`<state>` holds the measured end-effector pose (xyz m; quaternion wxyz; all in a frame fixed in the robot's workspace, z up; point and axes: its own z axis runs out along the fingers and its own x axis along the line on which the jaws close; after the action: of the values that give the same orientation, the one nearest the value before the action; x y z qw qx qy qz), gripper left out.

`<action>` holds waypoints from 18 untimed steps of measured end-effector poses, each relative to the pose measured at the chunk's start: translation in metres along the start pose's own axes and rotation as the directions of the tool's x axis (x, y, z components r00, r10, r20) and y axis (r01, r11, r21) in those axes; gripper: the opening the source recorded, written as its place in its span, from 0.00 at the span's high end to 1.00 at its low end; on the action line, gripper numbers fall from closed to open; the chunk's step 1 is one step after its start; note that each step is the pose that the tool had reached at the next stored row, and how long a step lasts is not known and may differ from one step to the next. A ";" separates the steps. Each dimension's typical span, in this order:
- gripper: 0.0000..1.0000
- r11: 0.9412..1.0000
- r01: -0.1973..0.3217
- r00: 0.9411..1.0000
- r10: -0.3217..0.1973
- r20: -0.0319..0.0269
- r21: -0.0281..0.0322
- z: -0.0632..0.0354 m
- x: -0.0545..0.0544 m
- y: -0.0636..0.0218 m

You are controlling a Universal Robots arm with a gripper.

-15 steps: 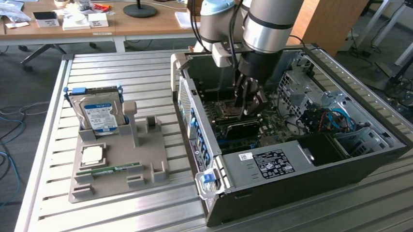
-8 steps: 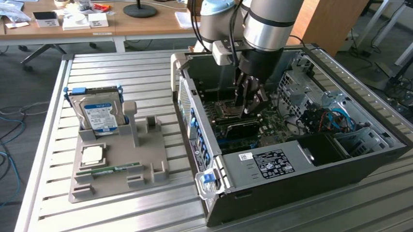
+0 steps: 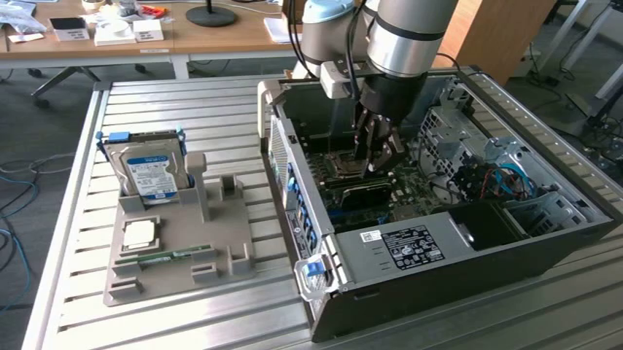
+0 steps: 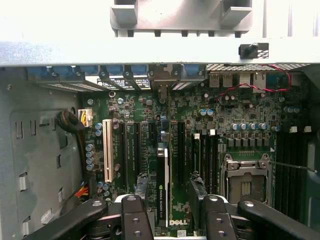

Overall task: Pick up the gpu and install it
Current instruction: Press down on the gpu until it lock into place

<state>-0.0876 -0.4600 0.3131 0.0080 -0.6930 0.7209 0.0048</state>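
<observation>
**Robot arm reaches into the open computer, card standing in its slot**

A big metal table [image 3: 78, 219] with long grooves holds everything. On it lies a large black computer case [image 3: 545, 248] on its side, with its cover off so the inside shows. The robot arm [image 3: 409, 36] comes down from above into the case.

Beside the case, toward the exterior view's left, sits a grey plastic holder tray [image 3: 175, 277]. A silver hard drive [image 3: 151, 171] with a blue and white label stands up in the tray. A small square chip [image 3: 139, 232] lies flat on the tray, and a slim green memory stick [image 3: 165, 257] lies near it.

Inside the case is the green main board [image 4: 225, 115], full of little parts. It has a white slot [image 4: 108, 150], some black slots, and a square silver socket [image 4: 246, 182] for the chip.

The gripper [image 4: 167, 212] hangs low over the board. Its black fingers [image 4: 132, 217] are spread wide apart. The gpu [image 4: 162, 190] is between them, standing on its edge in one of the black slots, with white letters on its top edge. The fingers sit on either side of the card, with a clear gap on each side. They do not touch it, and they do not look like they squeeze it.
</observation>
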 end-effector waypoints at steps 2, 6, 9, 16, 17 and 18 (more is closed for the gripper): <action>0.54 1.000 0.000 1.000 0.000 0.000 0.000 0.0000 0.000 0.0000; 0.54 1.000 0.000 1.000 0.000 0.000 0.000 0.0000 0.000 0.0000; 0.55 1.000 0.000 1.000 0.000 0.000 0.000 0.0000 0.000 0.0000; 0.85 1.000 0.000 1.000 0.000 0.000 0.000 0.0000 0.000 0.0000; 0.85 1.000 0.000 1.000 0.000 0.000 0.000 0.0000 0.000 0.0000; 0.89 1.000 0.000 1.000 0.000 0.000 0.000 0.0000 0.000 0.0000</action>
<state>-0.0876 -0.4600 0.3131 0.0080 -0.6929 0.7209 0.0048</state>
